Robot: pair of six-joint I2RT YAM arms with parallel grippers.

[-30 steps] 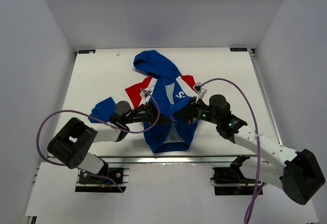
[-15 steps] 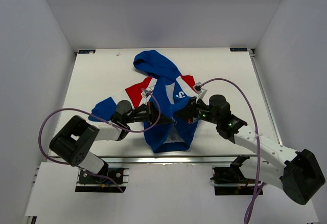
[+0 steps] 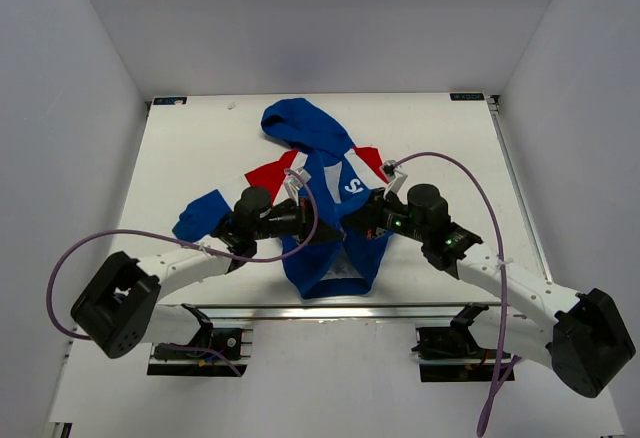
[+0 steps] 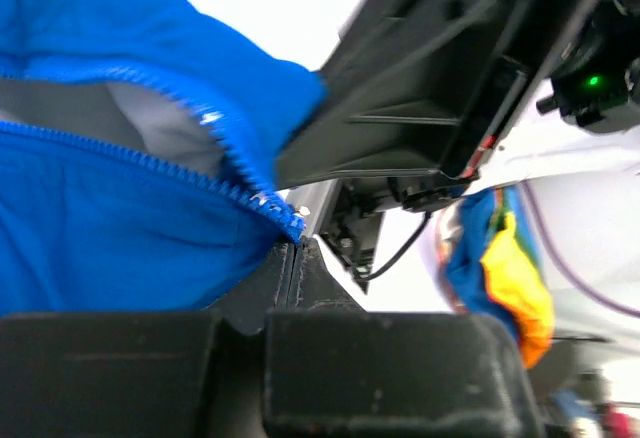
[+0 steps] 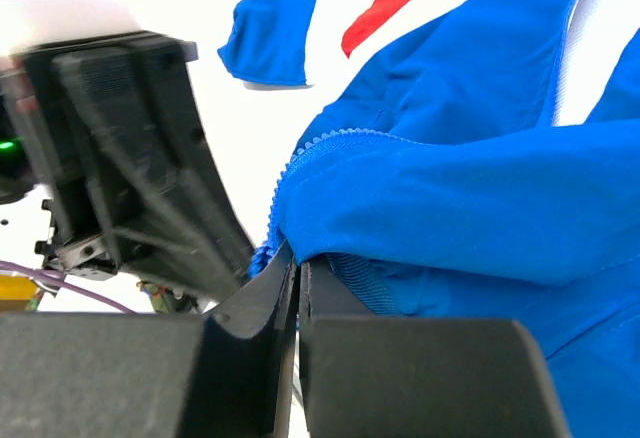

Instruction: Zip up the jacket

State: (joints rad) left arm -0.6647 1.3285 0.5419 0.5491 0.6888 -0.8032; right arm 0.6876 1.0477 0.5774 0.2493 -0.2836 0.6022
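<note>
Small royal-blue hooded jacket [image 3: 326, 264], red and white chest panels, lies spread mid white table [image 3: 450, 148], front open near hem. Thin woven cloth: light, limp, likely bunches and slides under pull. Blue zipper teeth [image 4: 140, 161] fine, ridged; best hold at zipper base, hem taut. Left gripper [image 4: 296, 250]: jaws pressed together on bottom zipper end. Right gripper [image 5: 297, 268] pinched on opposite front edge by teeth.

White table [image 3: 450, 148], pale grey walls [image 3: 60, 78] around it, metal rail [image 3: 400, 310] along near edge
</note>
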